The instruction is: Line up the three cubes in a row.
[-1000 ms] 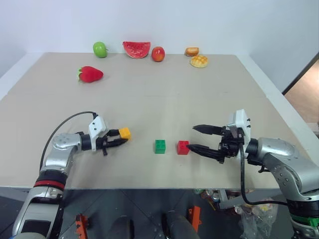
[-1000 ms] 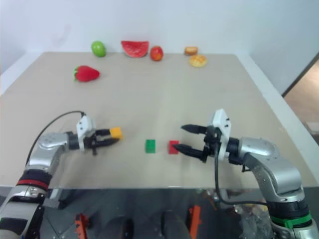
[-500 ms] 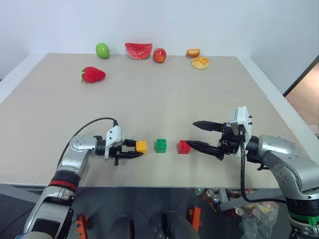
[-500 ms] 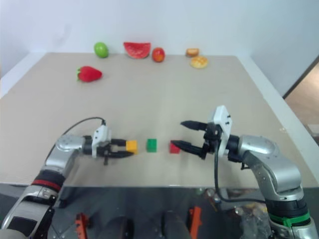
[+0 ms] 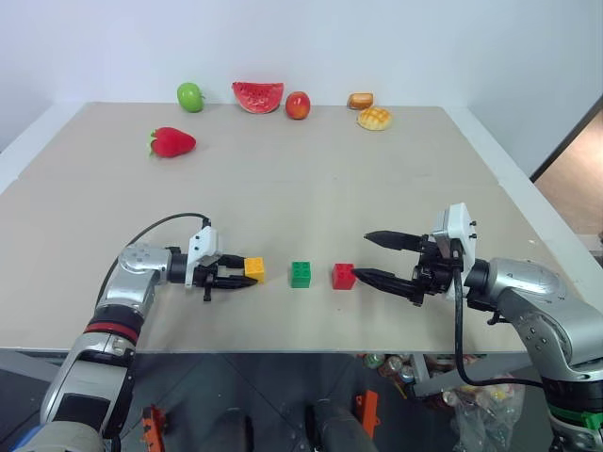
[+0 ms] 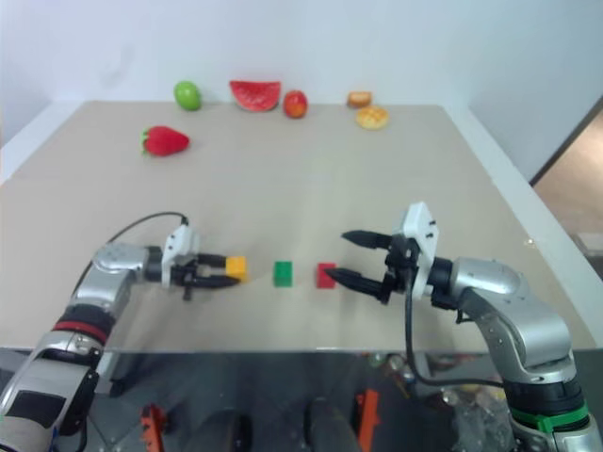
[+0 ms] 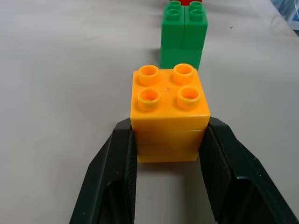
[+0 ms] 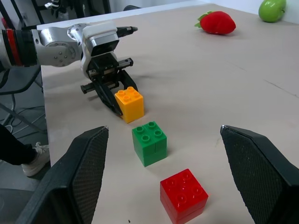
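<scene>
Left claw, lower left of the head view: clamped on the yellow-orange cube, black fingers pressed against its two sides, studs up. Whether the cube's underside rests on the tabletop: cannot tell.

Green cube, lower centre: on the tabletop just right of the yellow-orange cube, a gap between. Red cube: just right of the green one, also apart. All three in a rough row across the lower middle of the frame.

Right claw, lower right: wide apart, empty, lower fingertip just beside the red cube.

Top of frame, well apart from the cubes: strawberry, green apple, watermelon slice.
</scene>
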Robot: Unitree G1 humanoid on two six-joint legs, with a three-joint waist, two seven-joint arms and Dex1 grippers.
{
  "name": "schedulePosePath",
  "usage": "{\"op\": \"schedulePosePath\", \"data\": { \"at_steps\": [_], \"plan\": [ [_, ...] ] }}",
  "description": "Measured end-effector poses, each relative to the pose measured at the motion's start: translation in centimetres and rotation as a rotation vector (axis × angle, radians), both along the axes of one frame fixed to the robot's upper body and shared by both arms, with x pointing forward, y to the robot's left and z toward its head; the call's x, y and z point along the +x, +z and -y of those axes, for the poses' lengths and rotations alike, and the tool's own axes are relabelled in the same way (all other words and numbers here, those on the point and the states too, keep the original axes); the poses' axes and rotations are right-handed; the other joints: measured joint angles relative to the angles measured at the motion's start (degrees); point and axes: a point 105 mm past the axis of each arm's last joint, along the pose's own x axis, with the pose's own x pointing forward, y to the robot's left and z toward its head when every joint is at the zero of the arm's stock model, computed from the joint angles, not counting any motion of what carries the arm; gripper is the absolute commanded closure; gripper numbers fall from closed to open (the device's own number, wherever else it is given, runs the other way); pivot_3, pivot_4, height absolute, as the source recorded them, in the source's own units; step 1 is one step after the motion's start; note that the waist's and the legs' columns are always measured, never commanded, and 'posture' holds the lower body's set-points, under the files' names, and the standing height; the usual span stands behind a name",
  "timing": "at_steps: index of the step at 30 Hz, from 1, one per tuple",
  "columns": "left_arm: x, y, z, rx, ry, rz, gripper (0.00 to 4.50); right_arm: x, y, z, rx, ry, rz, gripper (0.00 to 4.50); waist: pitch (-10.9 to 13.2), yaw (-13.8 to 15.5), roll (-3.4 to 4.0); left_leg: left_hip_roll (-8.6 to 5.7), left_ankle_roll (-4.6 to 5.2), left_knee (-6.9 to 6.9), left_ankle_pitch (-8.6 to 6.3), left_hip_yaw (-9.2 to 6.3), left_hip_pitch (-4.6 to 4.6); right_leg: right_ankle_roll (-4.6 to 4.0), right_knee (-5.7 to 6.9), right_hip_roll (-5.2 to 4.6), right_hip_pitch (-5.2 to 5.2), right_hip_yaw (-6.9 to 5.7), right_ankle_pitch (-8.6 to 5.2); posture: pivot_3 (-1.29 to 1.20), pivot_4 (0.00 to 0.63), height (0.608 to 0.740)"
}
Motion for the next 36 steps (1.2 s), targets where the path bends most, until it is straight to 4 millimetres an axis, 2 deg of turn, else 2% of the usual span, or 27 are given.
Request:
{"op": "schedulePosePath", "data": {
  "at_steps": [13,14,16,17,20,21,26,29,31,32,34,36],
  "plan": [
    [-0.5,-0.2,0.9,-0.016,-0.036,-0.006,3.21,0.1,0.2,0.0,-0.007,0.003,0.002,0.52,0.0,0.1,0.00,-0.06,0.01,-0.01,-0.01,0.01,-0.04,0.03,-0.01,-0.11,-0.01,0.01,-0.03,0.00,0.150,0.740],
    [-0.5,-0.2,0.9,-0.016,-0.036,-0.006,2.41,0.1,0.2,0.0,-0.007,0.004,0.004,0.52,0.0,0.1,0.00,-0.06,0.01,-0.01,-0.01,0.01,-0.04,0.03,-0.01,-0.11,-0.01,0.00,-0.03,0.00,0.150,0.740],
    [-0.4,-0.3,0.9,-0.011,-0.031,-0.006,1.92,0.1,0.2,0.0,-0.008,0.004,0.004,0.52,0.0,0.1,0.00,-0.06,0.01,-0.01,-0.01,0.01,-0.04,0.03,-0.01,-0.10,-0.01,0.00,-0.03,0.00,0.150,0.740],
    [-0.4,-0.4,0.9,-0.006,-0.027,-0.005,1.43,0.1,0.2,0.0,-0.008,0.004,0.004,0.52,0.0,0.1,0.00,-0.06,0.01,-0.01,-0.01,0.01,-0.04,0.03,-0.01,-0.09,-0.02,0.01,-0.03,0.00,0.150,0.740],
    [0.1,-0.4,0.7,0.003,0.008,0.023,0.49,0.1,0.2,0.0,-0.008,0.004,0.003,0.52,0.0,0.1,0.00,-0.06,0.01,-0.01,-0.01,0.01,-0.04,0.03,-0.01,-0.09,-0.02,0.00,-0.03,0.00,0.150,0.740],
    [0.2,-0.4,0.6,0.004,0.018,0.035,0.05,0.1,0.2,0.0,-0.008,0.004,0.003,0.52,0.0,0.1,0.00,-0.06,0.01,-0.01,-0.01,0.00,-0.04,0.03,-0.01,-0.09,-0.02,0.00,-0.03,0.00,0.150,0.740],
    [1.0,0.4,-0.2,-0.011,0.080,0.085,0.02,0.1,0.2,0.0,-0.009,0.006,0.002,0.52,0.0,0.0,0.00,-0.05,0.01,-0.01,-0.01,0.01,-0.04,0.03,-0.01,-0.10,-0.03,0.02,-0.02,0.00,0.150,0.740],
    [1.1,1.8,-2.5,-0.040,0.164,0.092,0.02,0.1,0.0,0.2,-0.012,0.001,-0.007,0.52,0.0,-0.2,-0.01,0.14,0.01,-0.08,-0.01,-0.07,-0.05,0.03,-0.01,-0.07,-0.08,0.04,-0.03,0.00,0.150,0.740],
    [0.7,2.8,-4.4,-0.058,0.223,0.071,0.02,0.2,-0.7,1.2,-0.029,-0.026,-0.039,0.52,0.0,-0.3,-0.01,0.16,0.00,-0.14,-0.01,-0.11,-0.04,0.03,-0.01,-0.08,-0.10,0.03,-0.05,0.00,0.150,0.740],
    [0.2,3.0,-5.1,-0.063,0.242,0.039,0.02,0.2,-1.1,1.7,-0.037,-0.040,-0.054,0.52,0.0,-0.3,-0.01,0.16,0.00,-0.15,-0.01,-0.11,-0.04,0.01,-0.01,-0.09,-0.11,0.03,-0.07,0.00,0.150,0.740],
    [-2.7,3.5,-7.0,-0.093,0.268,-0.145,0.02,0.5,-1.5,3.9,-0.055,-0.106,-0.079,0.52,0.0,-0.8,0.00,0.18,0.00,-0.22,-0.05,-0.09,-0.07,-0.01,0.00,-0.18,-0.18,0.06,-0.15,0.00,0.150,0.740],
    [-4.4,4.5,-7.3,-0.142,0.274,-0.261,0.02,0.8,-1.2,5.1,-0.053,-0.146,-0.074,0.52,0.0,-1.0,0.00,0.16,-0.01,-0.22,-0.05,-0.11,-0.09,0.09,0.02,-0.24,-0.19,0.02,-0.23,0.00,0.150,0.740]
  ]
}}
